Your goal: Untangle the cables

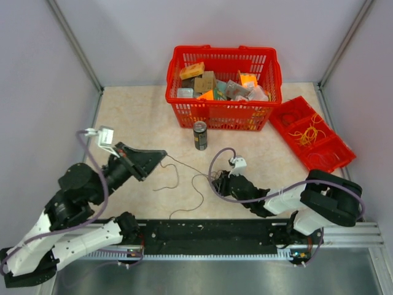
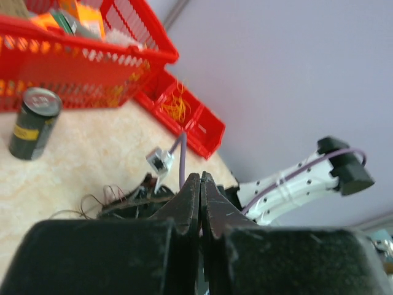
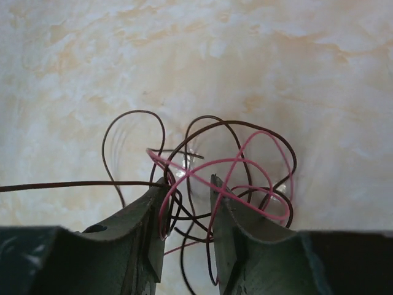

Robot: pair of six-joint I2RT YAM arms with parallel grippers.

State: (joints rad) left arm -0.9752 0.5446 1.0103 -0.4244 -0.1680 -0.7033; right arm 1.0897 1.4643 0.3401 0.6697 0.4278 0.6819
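Observation:
A tangle of hair-thin cables lies on the beige table. In the right wrist view a pink cable [image 3: 191,173] and dark brown cables [image 3: 134,113] loop through each other. My right gripper [image 3: 188,179] is open, low on the table, with its jaws on either side of several strands. One dark strand [image 3: 61,183] runs taut off to the left. In the top view that strand [image 1: 184,164] reaches my left gripper [image 1: 161,155], which is shut on it and raised above the table. The left jaws [image 2: 201,177] are pressed together. My right gripper [image 1: 217,179] sits at the tangle.
A dark drink can [image 1: 200,135] stands in front of a red basket [image 1: 223,114] full of small packages. A red tray [image 1: 334,160] at the right holds yellow-orange wires [image 1: 307,132]. Loose wire loops [image 1: 198,192] trail toward the near edge.

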